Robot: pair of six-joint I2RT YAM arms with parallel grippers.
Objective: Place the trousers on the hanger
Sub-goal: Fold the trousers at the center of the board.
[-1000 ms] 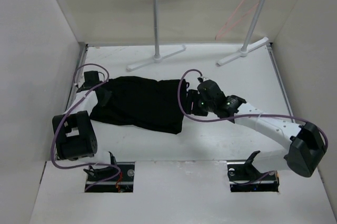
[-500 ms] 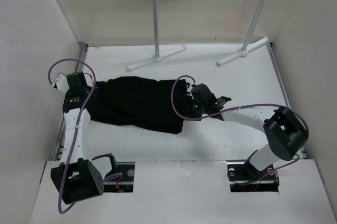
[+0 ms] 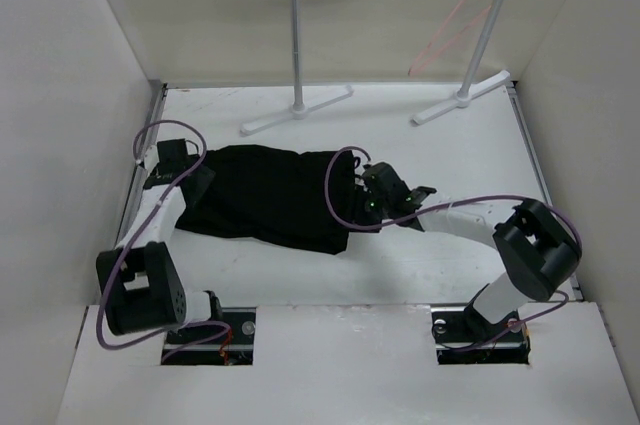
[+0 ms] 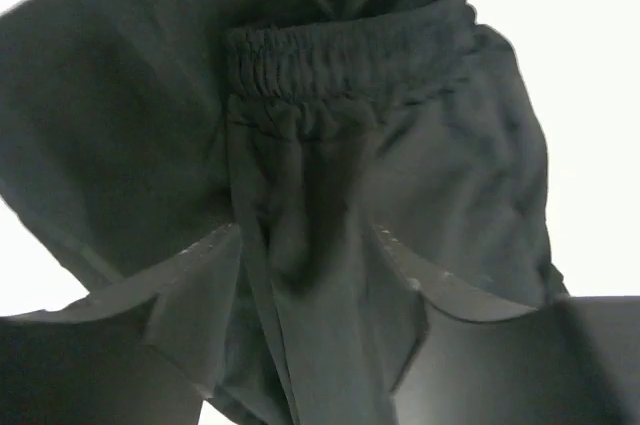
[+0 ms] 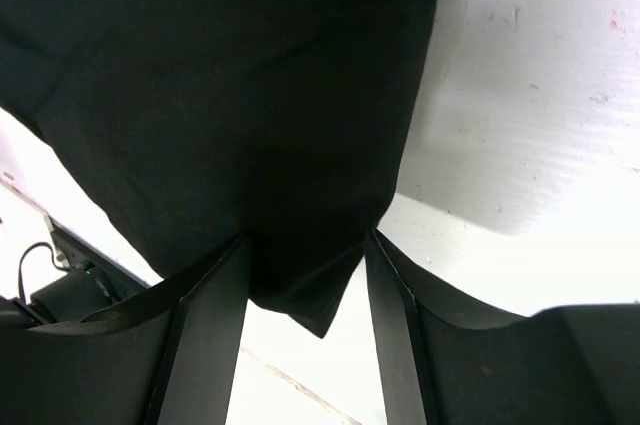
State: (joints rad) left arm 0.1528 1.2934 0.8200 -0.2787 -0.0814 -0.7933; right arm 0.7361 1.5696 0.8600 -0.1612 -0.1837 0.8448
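On the table (image 3: 430, 245), left of centre, item 1: the trousers (image 3: 265, 195), 1 pair, black, lying flat and bunched, not yet lifted. Change noted at the left gripper (image 4: 308, 235): half a second ago its arm was stretched out along the wall with the jaws nearly closed; now the arm has folded back, the claw sits at the garment's left end and its 2 fingers have parted to about half spread. They straddle a fold just below the elastic waistband (image 4: 340, 60) without pinching it, so I read this as a release, or a re-aim for a better bite. Change noted at the right gripper (image 5: 305, 235): it has slid a little left onto the garment's right end, jaws likewise about half apart, with a corner of cloth lying between them but not clamped. My judgement: nothing is held at either end, so the lift has yet to begin. Item 2: the hanger (image 3: 452, 30), 1, pink wire, hanging from the rail of the rack (image 3: 298, 35) at far right, well apart from the trousers. Item 3: rack, 1, with 2 posts and 2 feet. Arms, 2; claws, 2.
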